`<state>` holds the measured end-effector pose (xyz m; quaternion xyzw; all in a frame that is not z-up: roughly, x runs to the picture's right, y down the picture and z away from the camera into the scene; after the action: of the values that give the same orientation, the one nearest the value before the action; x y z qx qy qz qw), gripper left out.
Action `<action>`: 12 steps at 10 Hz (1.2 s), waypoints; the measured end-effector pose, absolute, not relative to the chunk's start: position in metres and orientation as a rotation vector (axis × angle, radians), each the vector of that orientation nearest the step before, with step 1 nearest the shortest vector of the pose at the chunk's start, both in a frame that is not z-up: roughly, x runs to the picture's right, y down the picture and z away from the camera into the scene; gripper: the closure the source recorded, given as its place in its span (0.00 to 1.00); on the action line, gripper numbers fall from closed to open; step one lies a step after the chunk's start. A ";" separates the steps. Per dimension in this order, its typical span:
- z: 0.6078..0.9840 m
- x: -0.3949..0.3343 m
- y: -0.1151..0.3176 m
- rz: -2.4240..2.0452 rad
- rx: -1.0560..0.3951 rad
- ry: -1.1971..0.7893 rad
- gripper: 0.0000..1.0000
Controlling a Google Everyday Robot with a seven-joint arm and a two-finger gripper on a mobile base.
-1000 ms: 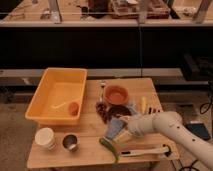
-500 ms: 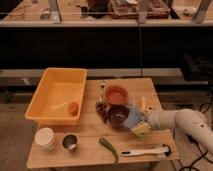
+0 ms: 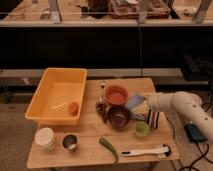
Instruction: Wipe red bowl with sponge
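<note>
The red bowl sits upright on the wooden table, just right of the frame's centre and near the table's far edge. The sponge is held above the table just to its lower right, tilted, its blue-grey face toward the bowl and a yellow part toward the lower right. It is close beside the bowl's rim but not inside it.

The white arm reaches in from the right edge of the frame. Its gripper is at the sponge's right side. It has hold of the sponge, though how far it is open I cannot tell.

Just below the red bowl stands a dark maroon bowl, and to the lower right of that a small pale green bowl. A dark striped block stands between the green bowl and the arm.

A yellow bin fills the table's left half, with a small orange object in its lower right corner. Along the near edge lie a white cup, a metal cup, a green pepper and a white-handled utensil.
</note>
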<state>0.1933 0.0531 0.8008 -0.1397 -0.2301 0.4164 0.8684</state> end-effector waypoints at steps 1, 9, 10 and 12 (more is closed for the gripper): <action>0.814 0.187 0.039 0.888 -0.292 -0.468 1.00; 0.871 0.164 -0.004 0.959 -0.412 -0.477 1.00; 0.872 0.164 -0.004 0.958 -0.412 -0.476 1.00; 0.881 0.158 -0.004 0.949 -0.407 -0.474 1.00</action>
<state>0.1579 -0.0043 0.8814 -0.1925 -0.2243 0.4493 0.8431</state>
